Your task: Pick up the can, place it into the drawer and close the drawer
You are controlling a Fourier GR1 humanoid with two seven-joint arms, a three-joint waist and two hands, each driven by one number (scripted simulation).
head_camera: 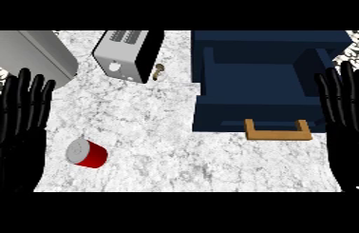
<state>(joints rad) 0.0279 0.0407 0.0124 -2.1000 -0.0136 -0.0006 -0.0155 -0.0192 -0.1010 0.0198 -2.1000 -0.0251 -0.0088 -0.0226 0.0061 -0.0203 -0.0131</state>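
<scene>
Since neither hand is on anything, I'd call this the very start: the pick-up step, not begun. The left hand (22, 132) rests at the left edge, fingers straight up and spread, holding nothing. The right hand (344, 141) does the same at the right edge, also wide and empty.

The red can (86, 153) sits on the marble counter (161, 132) just to the right of the left hand, level with its palm. It looks upright, grey end facing up. The navy drawer (224, 118) is right beside the right hand, on its inner side. It looks pulled out, with its wooden handle (278, 130) facing the robot.

My guess for the next move: the left hand is the closer one, so it'd swing inward and curl round the can's red body. The can is standing upright, so come at it from above. A toaster (129, 53) sits well beyond the left fingertips, out of the way.
</scene>
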